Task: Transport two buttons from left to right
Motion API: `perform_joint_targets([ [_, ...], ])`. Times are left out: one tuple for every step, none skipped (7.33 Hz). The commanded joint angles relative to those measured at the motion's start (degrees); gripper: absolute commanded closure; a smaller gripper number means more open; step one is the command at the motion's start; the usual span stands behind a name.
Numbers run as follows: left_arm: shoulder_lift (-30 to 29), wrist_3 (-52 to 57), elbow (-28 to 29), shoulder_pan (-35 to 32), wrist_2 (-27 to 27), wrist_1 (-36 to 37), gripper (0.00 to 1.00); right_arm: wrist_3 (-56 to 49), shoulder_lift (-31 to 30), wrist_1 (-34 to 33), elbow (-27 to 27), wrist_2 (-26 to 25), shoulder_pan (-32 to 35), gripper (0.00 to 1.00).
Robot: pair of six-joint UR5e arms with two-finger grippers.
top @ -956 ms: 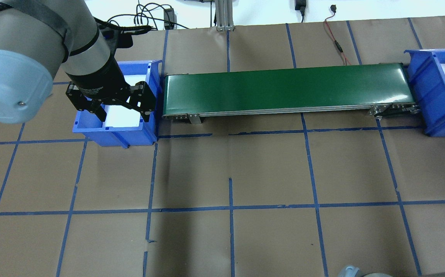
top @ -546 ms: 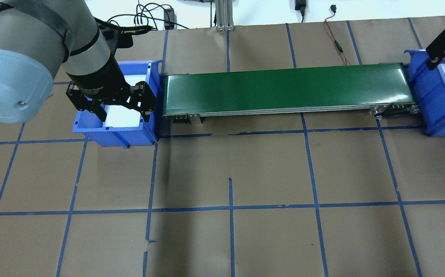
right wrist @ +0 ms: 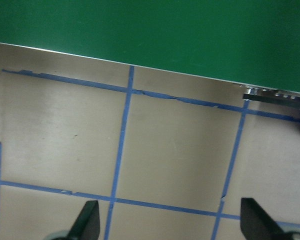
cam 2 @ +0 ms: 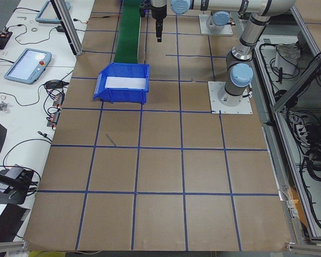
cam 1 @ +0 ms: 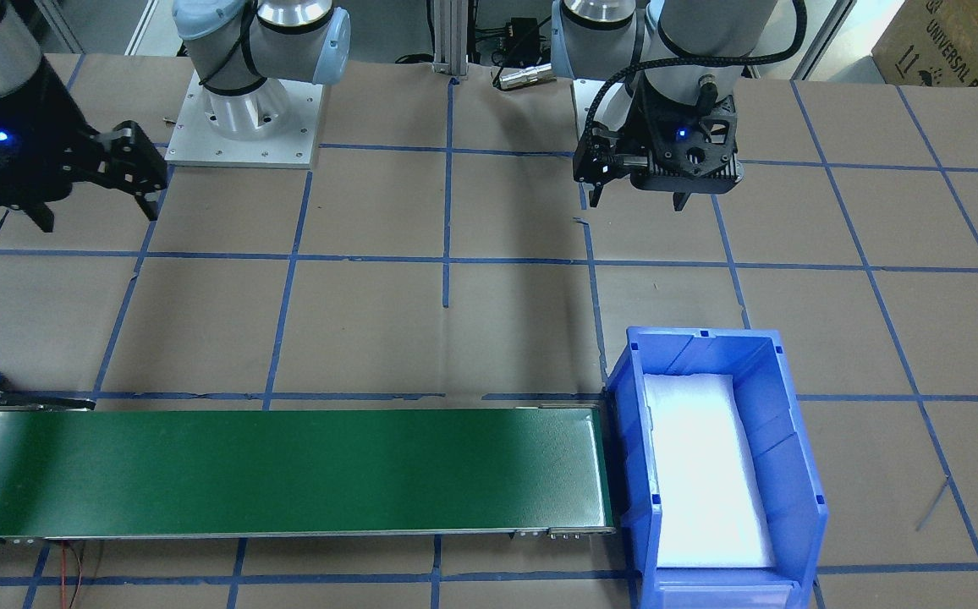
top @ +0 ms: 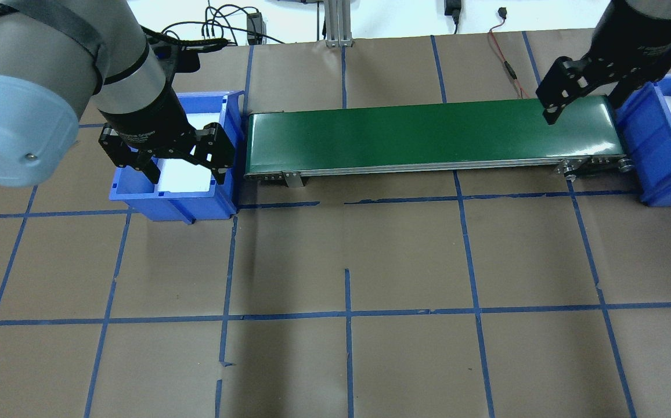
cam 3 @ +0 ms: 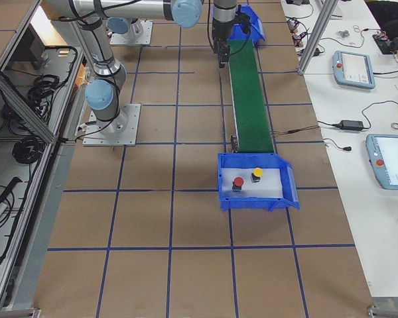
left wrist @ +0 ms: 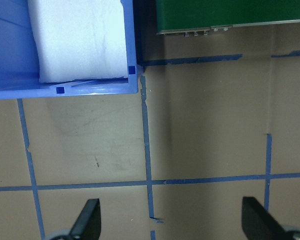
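Seemingly all delivered; the belt [top: 428, 136] lies off to the side of both sets of jaws; the right bin [cam 3: 255, 203] sits just outside the right gripper [cam 1: 98, 213], splayed and empty; the left gripper [top: 186, 174] gapes empty too; red button [cam 3: 238, 183] and yellow button [cam 3: 257, 173] lie in that bin; only parking likely remains

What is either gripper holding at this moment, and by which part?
Nothing. The left gripper and right gripper are both open and empty; the red button and yellow button sit in a bin.
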Motion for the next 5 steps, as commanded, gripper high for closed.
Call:
perform_joint_targets([
  [0.11, 0.24, 1.11, 0.09, -0.04, 0.02, 0.0, 5.83, -0.32, 3.28, 0.18, 4.95, 1.18, 0.0],
  [0.11, 0.33, 1.2, 0.09, -0.04, 0.28, 0.0, 5.93, -0.41, 3.28, -0.09, 4.78, 1.18, 0.0],
  [0.11, 0.25, 1.2, 0.09, -0.04, 0.37, 0.0, 5.84, -0.41, 2.07, 0.0, 4.69, 1.18, 0.0],
  [0.11, 0.33, 1.2, 0.09, -0.04, 0.37, 0.0, 5.84, -0.5, -1.34, 0.35, 2.08, 1.18, 0.0],
  [0.11, 0.33, 1.2, 0.09, -0.04, 0.46, 0.0, 5.84, -0.59, -3.81, 0.87, 1.01, 1.27, 0.0],
])
